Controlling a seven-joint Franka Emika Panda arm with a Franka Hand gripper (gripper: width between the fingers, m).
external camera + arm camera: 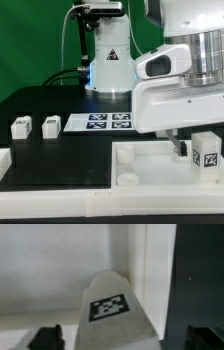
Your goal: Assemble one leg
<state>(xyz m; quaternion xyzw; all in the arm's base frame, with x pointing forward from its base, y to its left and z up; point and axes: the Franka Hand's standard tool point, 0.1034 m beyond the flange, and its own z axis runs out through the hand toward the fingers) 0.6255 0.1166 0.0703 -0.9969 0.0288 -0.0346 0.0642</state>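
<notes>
A leg (pixel 112 308), a small white block with a square tag on its face, stands upright on the large white tray-like part (pixel 45 274) beside its raised wall. My gripper (pixel 127 339) is open. Its dark fingertips (pixel 48 337) stand on either side of the leg, with a gap on both sides. In the exterior view the gripper (pixel 184 148) hangs low over the tray-like part (pixel 140 168) at the right, with a tagged leg (pixel 209 150) next to it. Two more legs (pixel 20 126) (pixel 50 124) lie on the black table at the left.
The marker board (pixel 100 122) lies flat on the black table behind the tray-like part. A white robot base and cables (pixel 105 60) stand at the back. The black table (pixel 200 274) shows past the tray wall in the wrist view.
</notes>
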